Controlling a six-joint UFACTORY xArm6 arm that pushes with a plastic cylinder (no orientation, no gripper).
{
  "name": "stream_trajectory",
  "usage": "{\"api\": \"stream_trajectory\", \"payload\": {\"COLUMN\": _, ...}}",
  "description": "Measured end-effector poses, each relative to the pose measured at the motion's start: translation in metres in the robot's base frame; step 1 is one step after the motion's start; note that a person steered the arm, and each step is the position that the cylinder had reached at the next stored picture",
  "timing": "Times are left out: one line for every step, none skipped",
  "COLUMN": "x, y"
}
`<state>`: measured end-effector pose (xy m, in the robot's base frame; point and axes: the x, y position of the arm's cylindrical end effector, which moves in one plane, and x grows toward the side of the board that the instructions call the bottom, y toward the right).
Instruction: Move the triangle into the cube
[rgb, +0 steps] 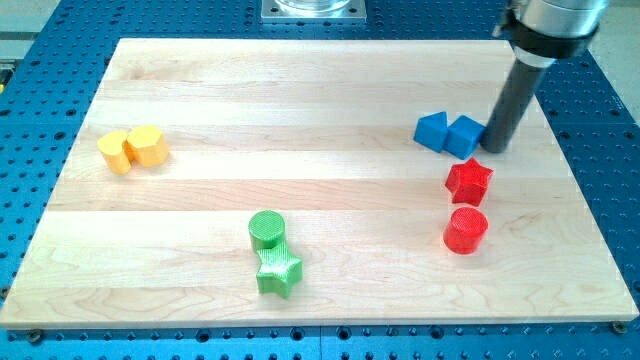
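Camera view: blue triangular block (431, 131) sits touching blue cube block (466, 136) at the wooden board's (300, 110) right. Your tip (494, 147) rests just right of the cube, touching or nearly. No claw fitted, so nothing to open. You can judge the task essentially complete.

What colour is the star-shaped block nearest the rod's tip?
Red: the red star sits just below my tip, clearest in the camera view.
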<state>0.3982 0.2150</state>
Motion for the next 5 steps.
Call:
{"api": "stream_trajectory", "payload": {"x": -0.044, "y": -0.006}}
{"api": "stream_trajectory", "payload": {"x": -0.030, "y": -0.029}}
{"api": "stream_trajectory", "payload": {"x": -0.012, "y": -0.035}}
{"api": "stream_trajectory", "payload": {"x": 0.009, "y": -0.051}}
{"api": "stream_trajectory", "payload": {"x": -0.013, "y": -0.057}}
